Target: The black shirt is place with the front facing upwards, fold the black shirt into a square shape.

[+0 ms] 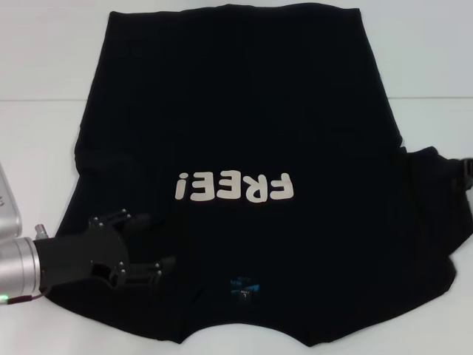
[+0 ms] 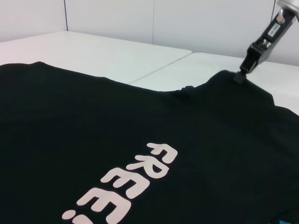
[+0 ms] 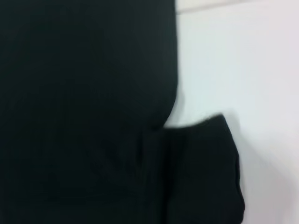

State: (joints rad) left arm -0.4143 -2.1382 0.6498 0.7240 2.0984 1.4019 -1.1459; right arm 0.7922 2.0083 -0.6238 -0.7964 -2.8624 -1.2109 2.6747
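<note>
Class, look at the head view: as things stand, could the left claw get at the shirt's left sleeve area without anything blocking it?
Probably yes. The left claw is open over the black shirt near that side, with only cloth around it.

A bare test room: plain white tables (image 2: 93, 56) against blank white wall panels (image 2: 154, 21).

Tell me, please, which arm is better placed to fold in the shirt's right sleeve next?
The right, probably. The right gripper is at the raised right sleeve edge of the black shirt, on the robot's right. The left gripper sits open over the opposite shoulder area, beside the FREE! lettering.
</note>
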